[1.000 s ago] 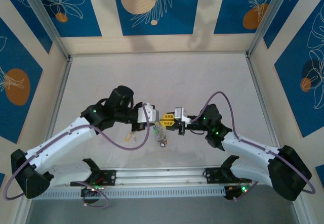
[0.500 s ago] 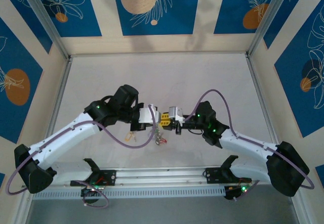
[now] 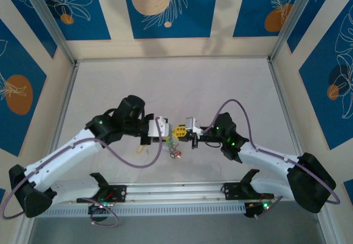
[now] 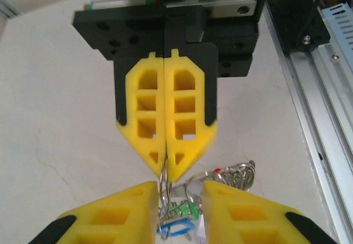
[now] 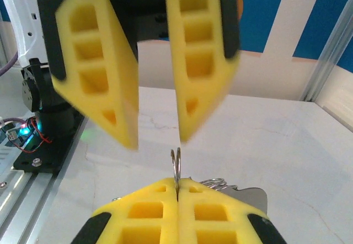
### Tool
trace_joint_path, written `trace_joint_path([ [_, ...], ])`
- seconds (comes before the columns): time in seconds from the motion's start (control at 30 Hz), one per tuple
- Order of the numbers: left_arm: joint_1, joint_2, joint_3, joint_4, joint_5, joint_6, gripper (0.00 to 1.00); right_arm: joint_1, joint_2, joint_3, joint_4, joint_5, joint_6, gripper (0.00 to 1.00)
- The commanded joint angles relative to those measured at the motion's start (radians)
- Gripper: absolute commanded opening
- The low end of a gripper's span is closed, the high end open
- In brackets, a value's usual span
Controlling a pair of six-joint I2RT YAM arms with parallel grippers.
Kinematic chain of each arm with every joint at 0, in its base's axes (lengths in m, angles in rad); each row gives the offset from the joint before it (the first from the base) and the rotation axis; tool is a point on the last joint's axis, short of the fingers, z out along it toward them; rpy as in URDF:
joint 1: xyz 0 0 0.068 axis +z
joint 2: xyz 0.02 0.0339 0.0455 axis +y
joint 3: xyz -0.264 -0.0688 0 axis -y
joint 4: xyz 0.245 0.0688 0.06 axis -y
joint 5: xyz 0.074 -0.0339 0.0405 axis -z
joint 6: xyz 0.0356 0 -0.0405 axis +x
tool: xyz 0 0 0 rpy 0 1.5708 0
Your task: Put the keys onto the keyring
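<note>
Right gripper (image 4: 165, 169) clamps the keyring (image 5: 175, 158); left gripper (image 5: 157, 139) stands slightly parted, facing it.

Near middle of table (image 3: 182, 84): left gripper (image 5: 158, 139) and right gripper (image 4: 166, 164) are met tip to tip, the left one on the left. Keyring (image 5: 175, 161) is pinched upright between the right gripper's fingertips, with its free edge at the mouth of the gap between the left gripper's fingers. Bunch of keys (image 3: 174, 148) is hung below the meeting point. Single key (image 3: 140, 149) is laid on the table left of the bunch, apart from it.
</note>
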Motion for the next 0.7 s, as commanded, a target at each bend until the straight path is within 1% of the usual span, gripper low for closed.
trace_joint_path([
  [0.0, 0.004, -0.039, -0.058, 0.085, 0.054, 0.037, 0.27, -0.022, -0.039, -0.03, 0.191, -0.056, 0.053, 0.0],
  [0.2, 0.005, -0.02, -0.063, 0.142, 0.068, 0.0, 0.28, -0.035, -0.087, -0.052, 0.21, -0.092, 0.073, 0.0],
  [0.33, 0.006, -0.001, -0.052, 0.173, 0.113, -0.036, 0.28, -0.036, -0.108, -0.056, 0.187, -0.094, 0.066, 0.0],
  [0.47, 0.005, -0.018, -0.08, 0.236, 0.143, -0.063, 0.28, -0.032, -0.111, -0.057, 0.186, -0.102, 0.071, 0.0],
  [0.67, 0.005, -0.024, -0.098, 0.259, 0.184, -0.069, 0.22, -0.027, -0.108, -0.058, 0.201, -0.097, 0.079, 0.0],
])
